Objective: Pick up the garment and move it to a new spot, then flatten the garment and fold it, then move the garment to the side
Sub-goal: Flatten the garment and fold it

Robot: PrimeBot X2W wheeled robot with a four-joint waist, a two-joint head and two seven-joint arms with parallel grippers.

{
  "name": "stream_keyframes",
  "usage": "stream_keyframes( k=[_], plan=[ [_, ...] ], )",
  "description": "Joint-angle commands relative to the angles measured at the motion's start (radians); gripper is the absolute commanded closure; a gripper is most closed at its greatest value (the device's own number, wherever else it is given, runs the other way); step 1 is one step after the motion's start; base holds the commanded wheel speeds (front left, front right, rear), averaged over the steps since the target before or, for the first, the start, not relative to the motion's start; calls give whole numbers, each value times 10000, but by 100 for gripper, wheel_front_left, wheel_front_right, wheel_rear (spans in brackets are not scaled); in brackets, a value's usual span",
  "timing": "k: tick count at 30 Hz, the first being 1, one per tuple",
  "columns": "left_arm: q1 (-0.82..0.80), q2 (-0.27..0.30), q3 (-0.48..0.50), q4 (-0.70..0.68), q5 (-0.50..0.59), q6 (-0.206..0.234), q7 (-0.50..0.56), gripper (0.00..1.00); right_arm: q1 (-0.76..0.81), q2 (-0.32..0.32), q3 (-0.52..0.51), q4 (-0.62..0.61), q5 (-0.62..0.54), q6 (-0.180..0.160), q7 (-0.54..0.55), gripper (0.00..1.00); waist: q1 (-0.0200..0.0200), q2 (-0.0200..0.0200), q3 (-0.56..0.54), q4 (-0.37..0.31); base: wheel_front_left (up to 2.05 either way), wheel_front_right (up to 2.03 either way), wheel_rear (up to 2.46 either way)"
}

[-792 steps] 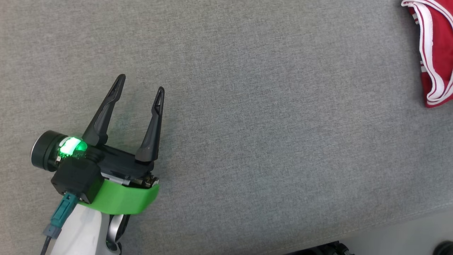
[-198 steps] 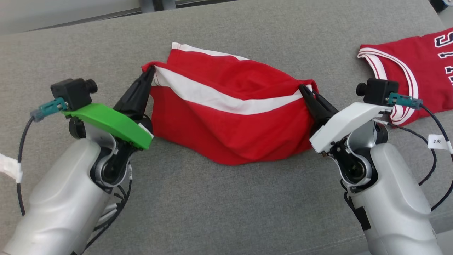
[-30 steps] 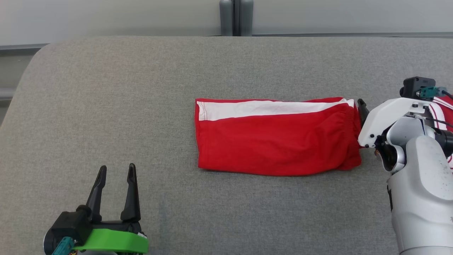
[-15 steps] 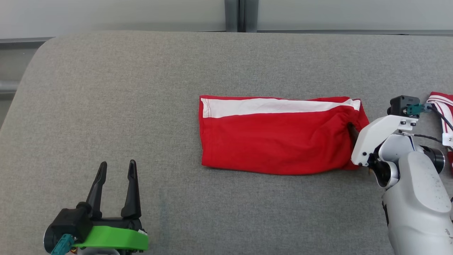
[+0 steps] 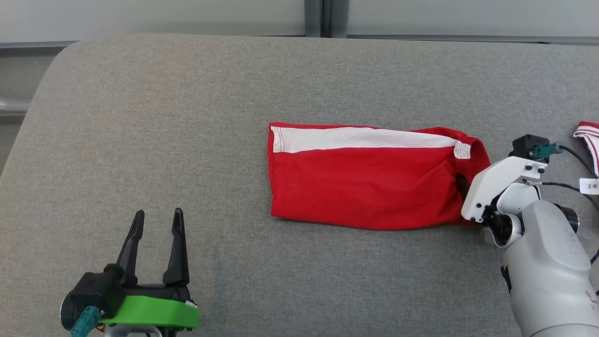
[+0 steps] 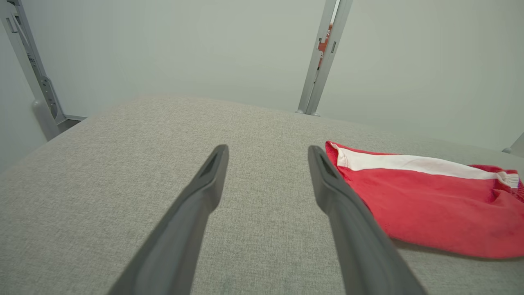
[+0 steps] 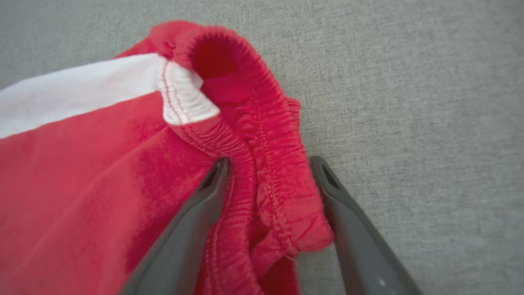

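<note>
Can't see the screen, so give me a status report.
Left tool open, idle. Right tool open, astride waistband of folded red shorts. Another garment far right.

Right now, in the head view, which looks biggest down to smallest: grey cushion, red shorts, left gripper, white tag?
1. grey cushion
2. red shorts
3. left gripper, though it sits nearer the camera, which flatters its size
4. white tag, clearly the smallest
</note>
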Motion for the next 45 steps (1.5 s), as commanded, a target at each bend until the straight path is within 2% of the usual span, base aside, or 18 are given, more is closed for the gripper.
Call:
stream_keyframes(
  k=[1, 5, 6, 8, 9, 15, 21, 28, 34, 41, 45],
  plan=[
    [-193, 14, -7, -36, 101, -24, 2, 0, -37, 59, 162, 431, 170, 0, 32, 0, 0, 0, 12, 16, 0, 0, 0],
    [-204, 14, -35, -21, 114, -24, 2, 0, -429, 148, 527, 1416, 452, 23, 53, 0, 0, 0, 7, 56, 0, 0, 0],
    [-203, 14, -46, -17, 96, -24, 2, 0, -555, 161, 591, 1644, 421, 37, 24, 3, 0, 0, 7, 71, 0, 0, 0],
    [-191, 14, -53, -21, 102, -24, 2, 0, -839, 182, 694, 1970, 277, 39, -65, 85, 0, 0, 6, 92, 0, 0, 0],
    [-177, 14, -57, -24, 108, -24, 2, 0, -973, 176, 749, 2145, 125, 39, -65, 100, 0, 0, 6, 101, 0, 0, 0],
    [-73, 13, -35, -22, 136, -24, 2, 0, -1643, 39, 291, 2407, -1211, -1, 85, 100, 0, 0, -46, 102, 0, 0, 0],
    [68, 13, -70, -41, 84, -25, 2, 0, -2019, -499, -679, 1309, -3333, -12, 989, 100, 0, 0, -186, 112, 0, 0, 0],
    [126, 15, -202, -75, -9, -25, 2, 0, -2247, -924, -1035, -122, -4700, -9, 2435, 100, 0, 0, -303, 208, 0, 0, 0],
    [207, 15, -236, -30, -56, -25, 2, 0, -2302, -473, -48, -989, -4173, -9, 3454, 100, 0, 0, -470, 297, 0, 0, 0],
    [232, 15, -255, -48, -41, -25, 2, 0, -1725, -63, 2197, -1949, -2646, -9, 4339, 100, 0, 0, -543, 418, 0, 0, 0],
    [95, 15, -356, -49, -67, -25, 2, 0, -1414, -3, 2956, -2242, -2160, -9, 4588, 100, 0, 0, -455, 612, 0, 0, 0]
  ],
)
